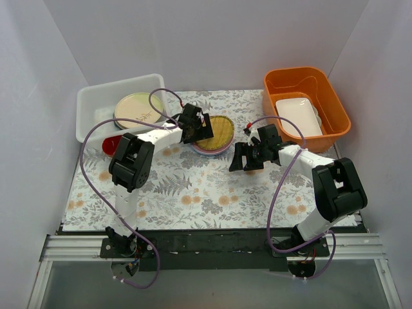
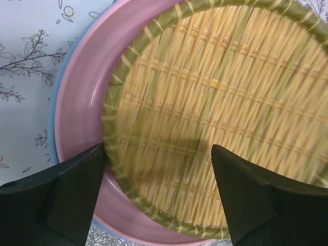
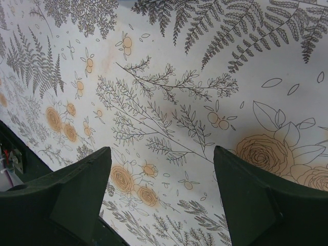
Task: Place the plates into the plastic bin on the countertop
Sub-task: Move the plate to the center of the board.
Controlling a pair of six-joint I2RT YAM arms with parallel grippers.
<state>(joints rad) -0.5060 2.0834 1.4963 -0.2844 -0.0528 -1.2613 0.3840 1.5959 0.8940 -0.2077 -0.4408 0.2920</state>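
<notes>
Left gripper, jaws wide, hovers just above the woven plate, mid-pickup; next, probably, descend and pinch its rim.

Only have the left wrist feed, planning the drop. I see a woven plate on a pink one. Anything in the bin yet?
Observer: Yes, the plastic bin holds one pale yellow plate.
Operator: Where's the bin from the stack?
Observer: Left of the woven bamboo plate, at the back-left corner of the countertop.
Operator: Right arm in the way?
Observer: No. The right hand hangs open over bare countertop to the right of the stack, apart from it.
</notes>
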